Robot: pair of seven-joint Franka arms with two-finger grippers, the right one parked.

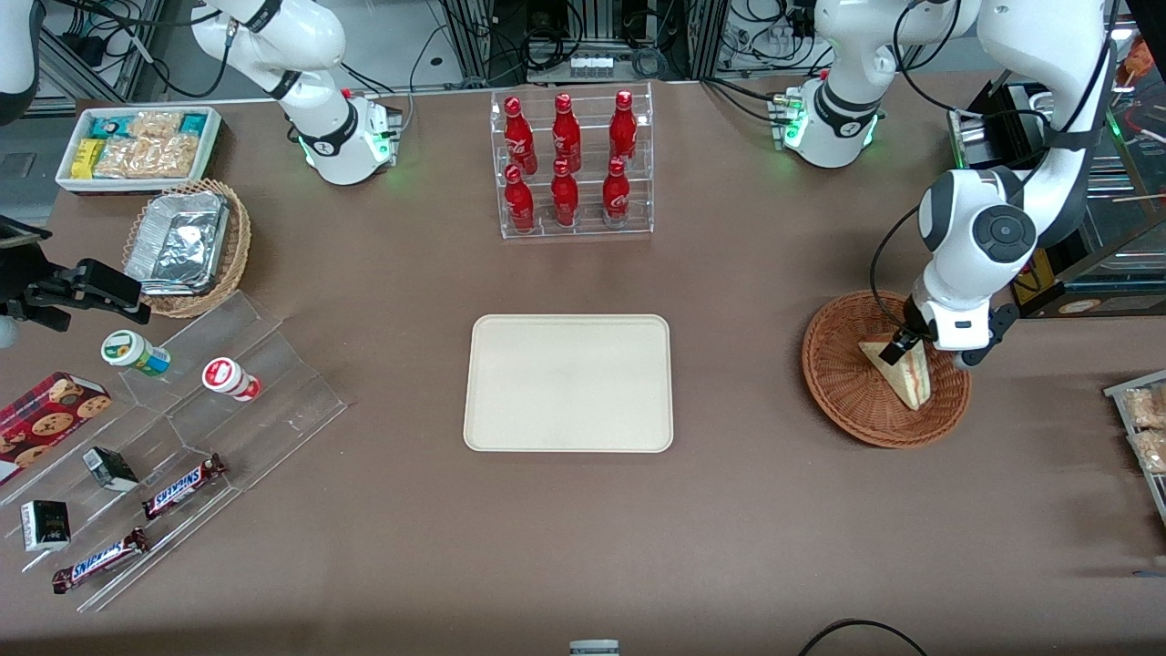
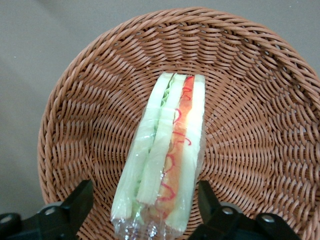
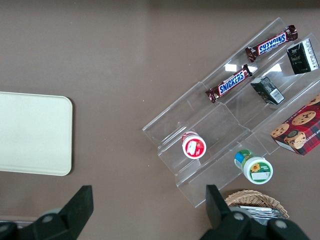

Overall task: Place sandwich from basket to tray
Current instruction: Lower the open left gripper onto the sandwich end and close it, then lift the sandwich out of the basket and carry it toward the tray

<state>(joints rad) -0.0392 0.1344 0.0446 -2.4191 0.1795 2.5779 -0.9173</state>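
Observation:
The sandwich (image 1: 904, 372) (image 2: 167, 150), a plastic-wrapped wedge of pale bread with green and red-orange filling, lies in the round reddish-brown wicker basket (image 1: 847, 401) (image 2: 90, 125) toward the working arm's end of the table. My left gripper (image 1: 931, 357) (image 2: 147, 210) is lowered into the basket and stands open, one black finger (image 2: 75, 205) on each side of the sandwich's end. A gap shows between the wrapper and that finger. The cream tray (image 1: 569, 383) (image 3: 30, 132) lies bare at the table's middle.
A clear rack of red bottles (image 1: 572, 164) stands farther from the front camera than the tray. Toward the parked arm's end are a stepped acrylic stand with snacks (image 1: 182, 437), a lighter wicker basket with foil containers (image 1: 187, 246) and a white bin of packets (image 1: 137, 146).

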